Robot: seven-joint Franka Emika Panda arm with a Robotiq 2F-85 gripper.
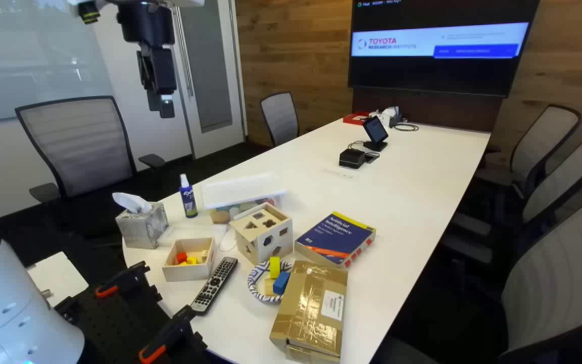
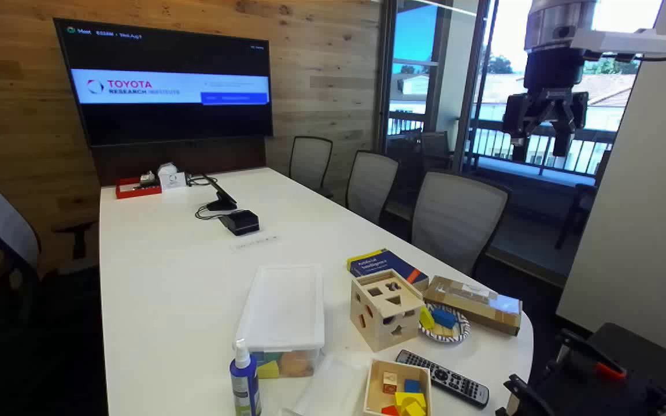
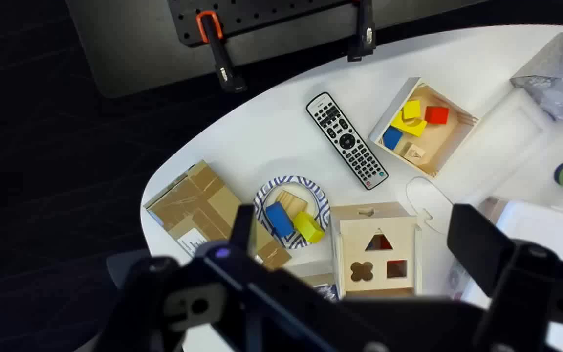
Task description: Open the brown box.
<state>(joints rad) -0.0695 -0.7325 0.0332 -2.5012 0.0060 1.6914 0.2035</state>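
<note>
Far L in an exterior view: mesh-back chair [image 1: 86, 146], then black clamps [image 1: 128, 278] w/ orange ends, just off near side of white table [image 1: 412, 192]. Tissue box [image 1: 142, 230] nr table edge, tissue poking up. Next, gripper [image 1: 161, 107] hanging high, pointing dn, well apart fr. everything on table; jaws spread wide, as wrist view shows.

Blue spray bottle [image 1: 188, 202] upright. Small open wooden box [image 1: 186, 274] holds blocks [image 1: 191, 261]: red, yellow, blue, plain. Remote [image 1: 215, 284] just beside it, flat, btns up. Clear bin [image 1: 243, 191] behind, lid on, coloured pcs thru side too blurred to name. Shape-sorter cube [image 1: 260, 233] upright, cut-out holes top + sides. Patterned bowl [image 1: 253, 283] in front of cube: yellow block [image 1: 275, 267], blue block [image 1: 281, 282], wooden piece [image 3: 291, 204] inside.

Brown box [image 1: 311, 308] just R of bowl, nr rounded table end; touching bowl or not, can't tell. Lies flat, lid dn, taped across top, white label [image 1: 333, 305] on R part. In wrist view it's partly hidden behind a finger [image 3: 240, 225].

Textbook [image 1: 336, 235] flat, just past box, dark blue cover, titled "Artificial Intelligence". Farther down table: black device [image 1: 351, 158], red tray [image 1: 354, 121], small tablet [image 1: 375, 130] tilted on stand. Wall screen [image 1: 442, 50] lit, w/ "Toyota Research Institute". Far R: row of chairs [image 1: 546, 139].
</note>
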